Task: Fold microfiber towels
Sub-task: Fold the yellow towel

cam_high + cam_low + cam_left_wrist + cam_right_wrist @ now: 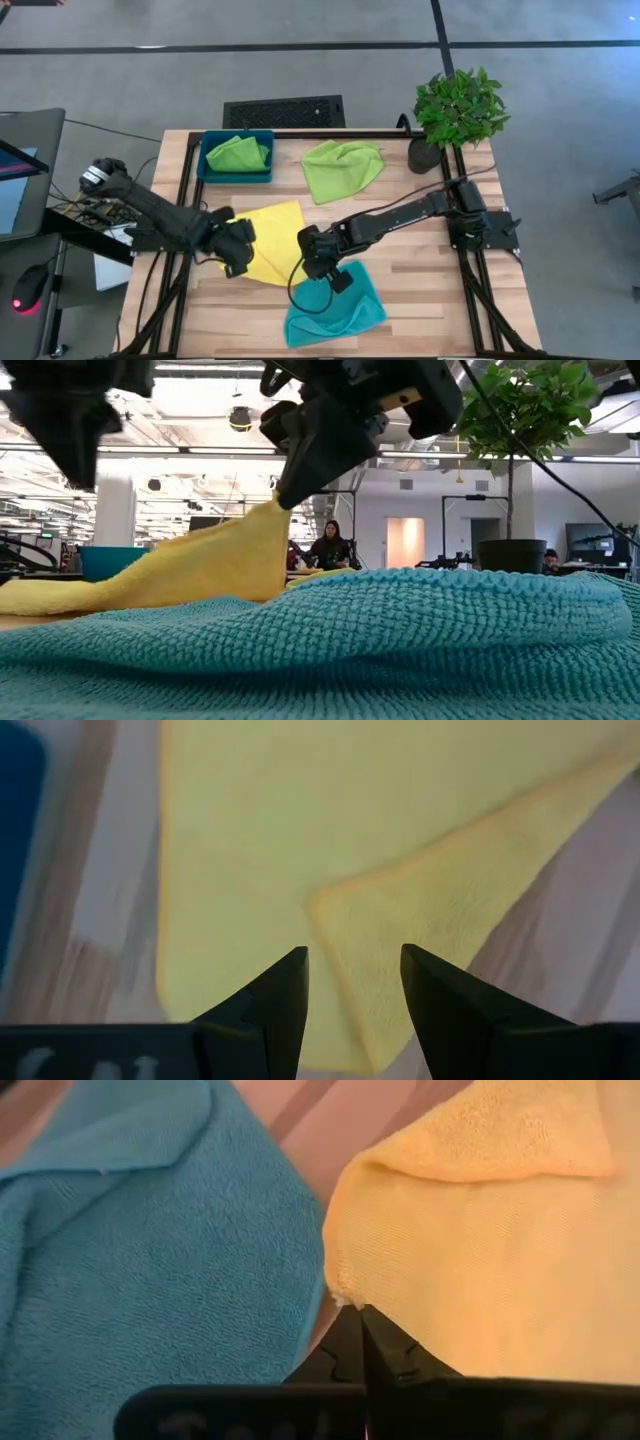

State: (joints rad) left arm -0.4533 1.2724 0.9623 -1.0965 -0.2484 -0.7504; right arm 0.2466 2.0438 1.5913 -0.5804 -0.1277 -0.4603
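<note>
While none of the four towels looks neatly folded yet, we judge the task to be in its early part, with the yellow towel (268, 242) in hand. It lies near the middle of the table (430, 280), between the two arms. Our right claw (352, 1308) is pressed together on that towel's edge, pinching a corner and lifting it off the wood, as the low view shows. Our left claw (352, 982) hovers spread just above the towel's other side, where a corner is already turned over; it holds nothing.

Just beside the right claw, toward the near edge of the table, the teal towel (335, 312) lies rumpled. One lime green towel (343, 167) lies crumpled on the far part of the table, and the other lime green towel (238, 153) sits bunched in the dark-teal tray (207, 170) at the far left corner. By our reading, all four remain to be folded.

We can read no brand, label or writing on the towels, tray or arms.
</note>
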